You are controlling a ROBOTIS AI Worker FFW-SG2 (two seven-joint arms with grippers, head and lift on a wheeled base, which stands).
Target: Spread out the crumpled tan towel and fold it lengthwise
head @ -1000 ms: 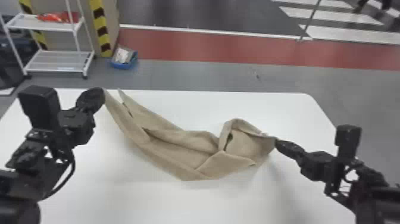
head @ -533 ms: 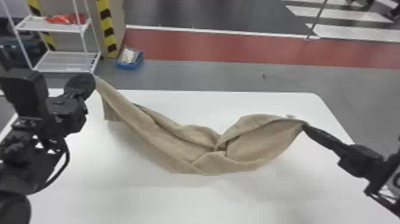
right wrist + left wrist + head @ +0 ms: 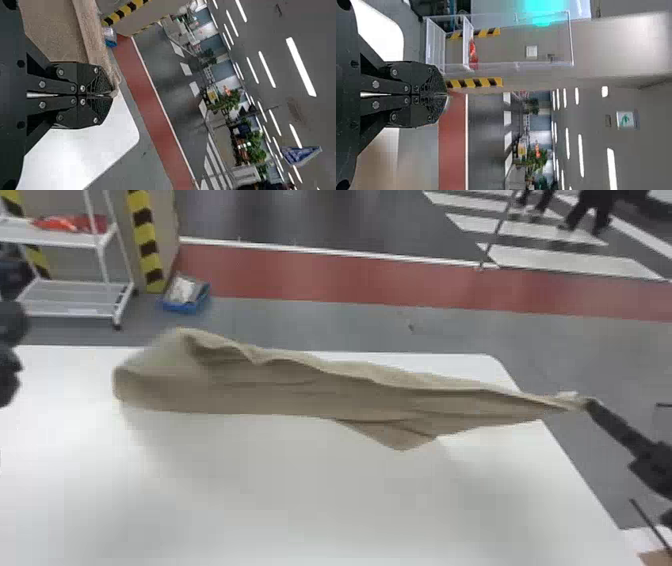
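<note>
Across the table's far part in the head view, the tan towel [image 3: 300, 390] hangs in the air, long and bunched, its blurred left end curled over and apart from my left arm. At the left edge stands my left gripper [image 3: 9, 325], partly cut off. The left wrist view has the left gripper [image 3: 446, 95] with fingers pressed together; a tan blur of towel [image 3: 377, 158] is beside it. At the right, my right gripper [image 3: 590, 404] pinches the towel's right corner, raised past the table edge. In the right wrist view, towel [image 3: 93, 39] trails from the shut right gripper [image 3: 114, 94].
The white table [image 3: 280, 500] reaches toward the bottom edge. Beyond it stand a white shelf rack [image 3: 75, 297] and a striped post [image 3: 145, 240], with a blue bin [image 3: 187, 302] on the floor.
The towel's left end has left my left gripper and swung inward as that arm moved left. My right gripper has moved right with its corner, drawing the towel into a longer strip.
</note>
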